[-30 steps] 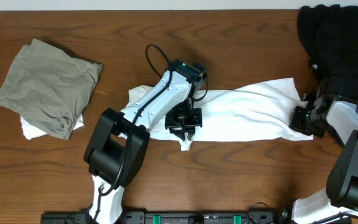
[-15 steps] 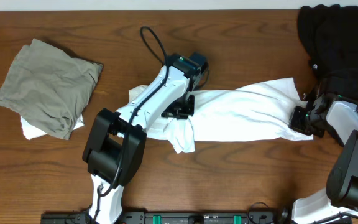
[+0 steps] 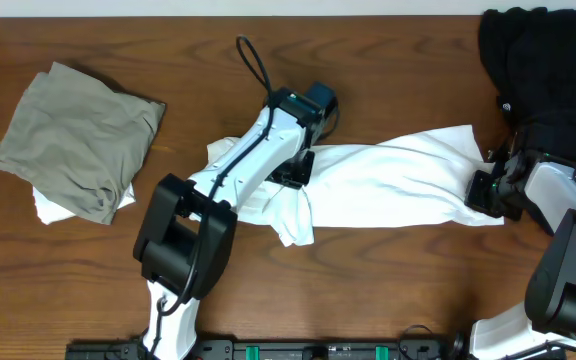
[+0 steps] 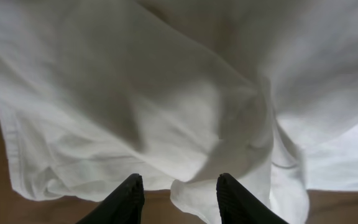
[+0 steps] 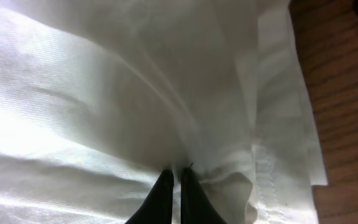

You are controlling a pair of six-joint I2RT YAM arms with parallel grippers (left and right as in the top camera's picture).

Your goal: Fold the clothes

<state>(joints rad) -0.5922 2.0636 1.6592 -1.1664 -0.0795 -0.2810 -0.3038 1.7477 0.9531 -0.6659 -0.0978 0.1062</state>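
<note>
A: Where's the white T-shirt (image 3: 398, 185)?
B: Mid-frame in the overhead view, stretched in a long band across the desk (image 3: 398, 80), centre-left to right side. Left end is bunched, w/ a flap drooping toward the bottom of the frame.
A: L fingers (image 3: 292, 172)?
B: Over that bunched end. Wrist cam: tips apart w/ a moderate gap, gripping nothing. A fold of cloth lies under the gap, and brown desk shows at the lower corners.
A: R fingers (image 3: 484, 192)?
B: At the shirt's right end. Wrist cam: tips nearly touching, pinched on a ridge of white cloth by the stitched hem.
A: Other stuff?
B: Olive garment (image 3: 78, 135) upper left, crumpled, lying on a white piece (image 3: 46, 208). Black garment (image 3: 533, 70) in the upper right corner, near the shirt's right tip.
</note>
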